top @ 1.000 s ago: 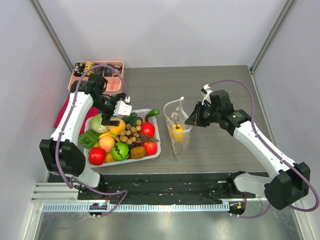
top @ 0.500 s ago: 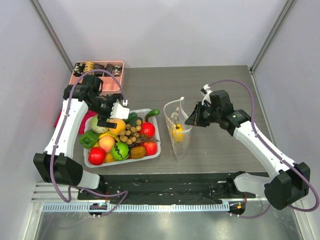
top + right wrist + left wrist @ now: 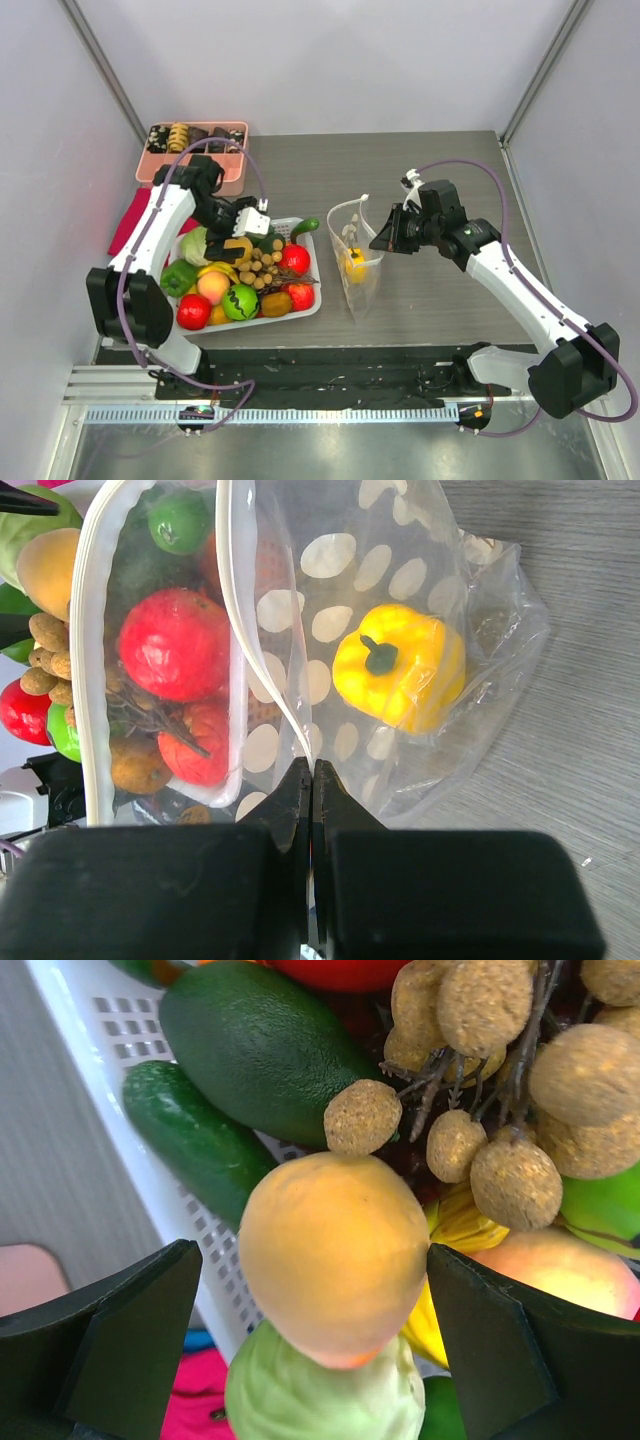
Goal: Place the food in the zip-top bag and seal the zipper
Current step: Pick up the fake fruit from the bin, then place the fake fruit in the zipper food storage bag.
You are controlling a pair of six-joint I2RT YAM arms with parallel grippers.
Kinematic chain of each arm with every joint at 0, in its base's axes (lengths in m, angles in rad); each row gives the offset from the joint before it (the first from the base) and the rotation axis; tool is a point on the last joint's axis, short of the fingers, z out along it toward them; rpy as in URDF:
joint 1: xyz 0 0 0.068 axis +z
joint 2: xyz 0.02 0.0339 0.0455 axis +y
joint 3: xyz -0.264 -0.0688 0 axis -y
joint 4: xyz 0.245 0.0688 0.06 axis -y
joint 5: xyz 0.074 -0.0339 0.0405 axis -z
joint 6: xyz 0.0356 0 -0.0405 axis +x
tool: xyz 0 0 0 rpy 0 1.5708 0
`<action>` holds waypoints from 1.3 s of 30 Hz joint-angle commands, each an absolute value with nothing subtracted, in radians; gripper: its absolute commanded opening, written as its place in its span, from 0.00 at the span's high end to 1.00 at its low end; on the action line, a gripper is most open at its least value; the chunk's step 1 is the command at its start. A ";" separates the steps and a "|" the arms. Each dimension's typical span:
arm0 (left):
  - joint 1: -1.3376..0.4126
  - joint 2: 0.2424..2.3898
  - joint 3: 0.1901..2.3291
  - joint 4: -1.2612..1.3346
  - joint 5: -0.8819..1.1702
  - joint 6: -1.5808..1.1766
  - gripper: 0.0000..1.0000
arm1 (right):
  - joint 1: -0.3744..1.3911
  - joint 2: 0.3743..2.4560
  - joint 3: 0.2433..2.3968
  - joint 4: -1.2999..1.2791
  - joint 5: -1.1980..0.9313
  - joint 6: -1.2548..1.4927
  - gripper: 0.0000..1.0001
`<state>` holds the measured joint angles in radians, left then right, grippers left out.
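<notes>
The grey wood-grain worktop (image 3: 440, 170) carries everything. On its left side sits the white slotted plastic basket (image 3: 308, 309), heaped with glossy toy food: red apples, green and orange pieces, a brown knobbly cluster. Just to the right of the basket stands the clear dotted zip-top bag (image 3: 366, 288), upright with its mouth spread open. The right gripper (image 3: 312, 780) has its jaws pressed tight on the near wall of the bag just under the mouth, holding it up. The left gripper (image 3: 315, 1295) hangs over the back of the basket with its jaws spread wide, one on each side of an orange-yellow peach-like toy fruit (image 3: 330, 1240), not closed on it. A pale green toy cabbage (image 3: 320, 1395) lies right against that fruit. Inside the bag lies one yellow toy pepper (image 3: 400, 670), the only piece I can plainly make out in it. The white press-seal zipper strip (image 3: 86, 680) gapes along the mouth, unsealed. By my reading the job is in its early part: one item is in, the heap in the basket awaits moving, and the sealing is not yet begun.
</notes>
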<state>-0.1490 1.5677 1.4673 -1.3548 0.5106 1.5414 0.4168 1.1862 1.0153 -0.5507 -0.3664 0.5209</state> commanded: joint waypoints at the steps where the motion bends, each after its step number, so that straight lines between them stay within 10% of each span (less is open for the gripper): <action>1: -0.161 1.620 1.494 -1.605 0.492 1.522 0.00 | 0.416 1.187 1.043 -0.537 -0.379 0.506 0.99; 8: -0.163 1.637 1.499 -1.629 0.488 1.523 0.01 | 0.414 1.190 1.040 -0.537 -0.376 0.500 0.99; 16: -0.170 1.568 1.566 -1.661 0.528 1.476 0.30 | 0.414 1.186 1.039 -0.537 -0.371 0.492 0.99; 24: -0.202 1.448 1.626 -1.629 0.503 1.421 0.38 | 0.414 1.186 1.040 -0.534 -0.367 0.494 0.99; 39: -0.678 1.384 1.631 -0.611 0.602 0.289 0.33 | 0.417 1.212 1.084 -0.499 -0.394 0.526 0.99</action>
<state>-0.5774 1.3670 1.6722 -1.0016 0.6243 0.7246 0.4168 1.2160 1.0233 -0.5385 -0.3771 0.5156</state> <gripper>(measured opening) 0.805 0.020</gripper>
